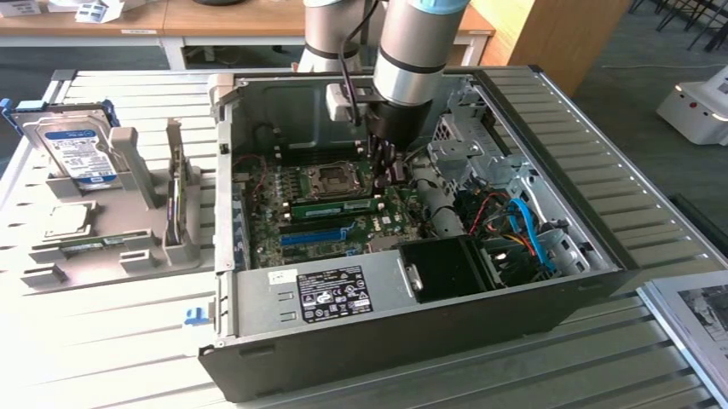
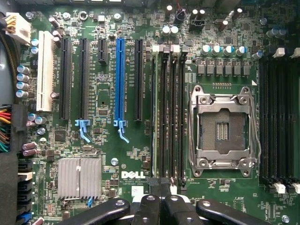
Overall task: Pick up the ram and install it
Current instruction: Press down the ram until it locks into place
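Gripper (image 2: 161,206): we record the fingers drawn fully together with nothing between them, poised over the memory slots inside the open computer case (image 1: 592,256).
Ram (image 1: 332,207): we find the green stick with its white label already lying in a slot on the motherboard (image 2: 108,154), just beside the CPU socket (image 2: 222,129); in the wrist view it appears edge-on as a thin pale strip in the slot bank.
Handling, our estimate: light, thin and stiff, yet fragile; chips and contact edge best left untouched.
Grip point, our estimate: the two flat faces near the middle of the top edge, or the short ends.
Nearby: blue expansion slot (image 2: 120,79); heatsink (image 2: 79,177).
Outside the case: hard drive (image 1: 78,152) standing in the grey holder (image 1: 128,256), at the exterior view's left.
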Controlling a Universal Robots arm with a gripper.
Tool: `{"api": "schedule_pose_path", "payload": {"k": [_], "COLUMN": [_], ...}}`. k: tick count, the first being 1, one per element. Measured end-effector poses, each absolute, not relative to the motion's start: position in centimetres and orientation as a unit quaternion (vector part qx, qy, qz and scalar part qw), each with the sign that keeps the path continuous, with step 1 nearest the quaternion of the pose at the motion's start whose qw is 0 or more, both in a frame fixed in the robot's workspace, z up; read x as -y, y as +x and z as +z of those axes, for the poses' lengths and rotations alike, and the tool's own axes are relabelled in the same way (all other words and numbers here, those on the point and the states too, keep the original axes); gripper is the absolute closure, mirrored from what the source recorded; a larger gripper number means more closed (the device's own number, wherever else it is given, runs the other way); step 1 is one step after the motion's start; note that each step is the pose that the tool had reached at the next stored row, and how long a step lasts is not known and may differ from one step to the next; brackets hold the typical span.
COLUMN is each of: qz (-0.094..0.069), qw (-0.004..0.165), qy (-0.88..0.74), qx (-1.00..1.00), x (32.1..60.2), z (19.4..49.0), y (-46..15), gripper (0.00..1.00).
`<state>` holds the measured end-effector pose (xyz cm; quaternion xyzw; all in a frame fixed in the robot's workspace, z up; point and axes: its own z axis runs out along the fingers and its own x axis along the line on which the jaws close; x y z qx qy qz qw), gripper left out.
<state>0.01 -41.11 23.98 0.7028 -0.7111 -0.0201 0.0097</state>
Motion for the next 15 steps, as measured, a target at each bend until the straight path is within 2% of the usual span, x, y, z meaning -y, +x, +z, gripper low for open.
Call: {"api": "schedule_pose_path", "payload": {"k": [15], "qz": [-0.020], "qw": [0.010], "qy": [0.703], "qx": [0.711], "x": [40.91], "z": [23.65], "y": [0.01], "gripper": [0.90]}}
